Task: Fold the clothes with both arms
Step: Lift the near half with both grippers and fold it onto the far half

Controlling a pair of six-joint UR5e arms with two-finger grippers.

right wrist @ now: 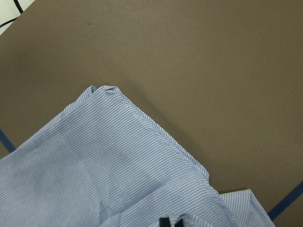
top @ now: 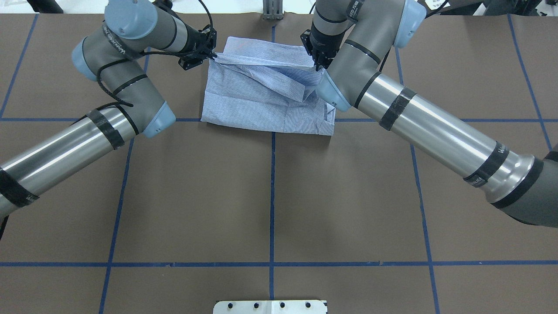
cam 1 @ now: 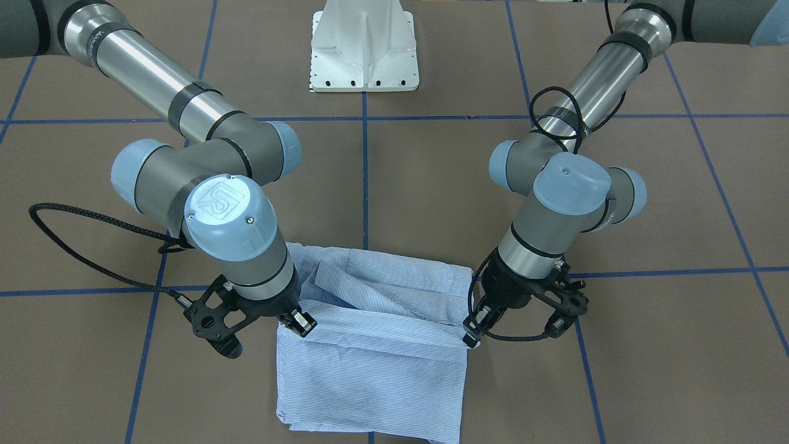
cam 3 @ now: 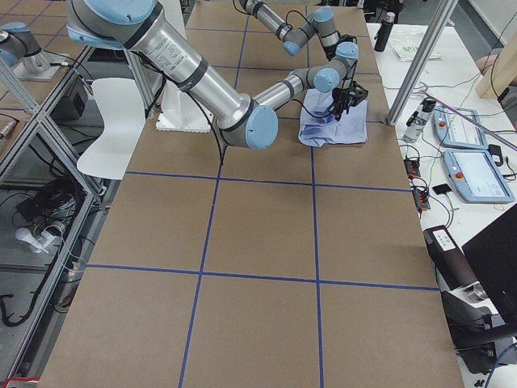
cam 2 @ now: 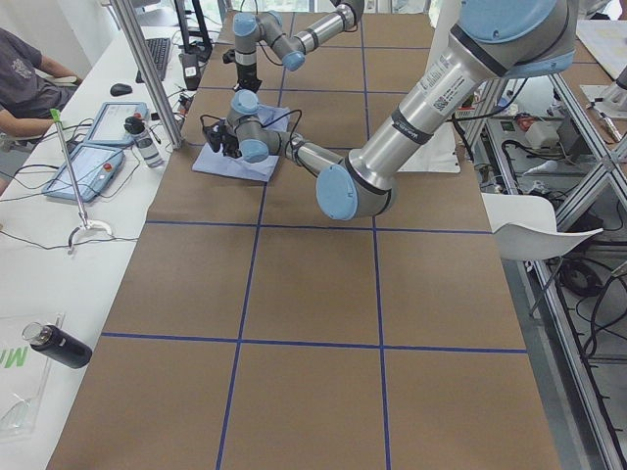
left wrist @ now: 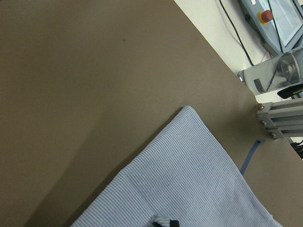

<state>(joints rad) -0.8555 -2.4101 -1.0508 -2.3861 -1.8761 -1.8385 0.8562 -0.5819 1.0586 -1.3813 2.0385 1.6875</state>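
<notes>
The right arm's light blue round cap (cam 1: 225,209) bears a raised "UR" mark in the front-facing view. The lettering on a black band (top: 484,165) around the silver tube is too small to read. From the overhead view's left, the black two-finger left gripper (top: 213,55) is clamped on one side edge of the light blue, white-striped fabric shirt (top: 261,102). The shirt lies folded on the brown, blue-taped table (top: 196,196), at the side far from the robot. The black right gripper (top: 317,66) pinches the opposite edge, with a strip of cloth lifted between the two. The left wrist view shows a red round button (left wrist: 267,16) beyond the table's edge.
</notes>
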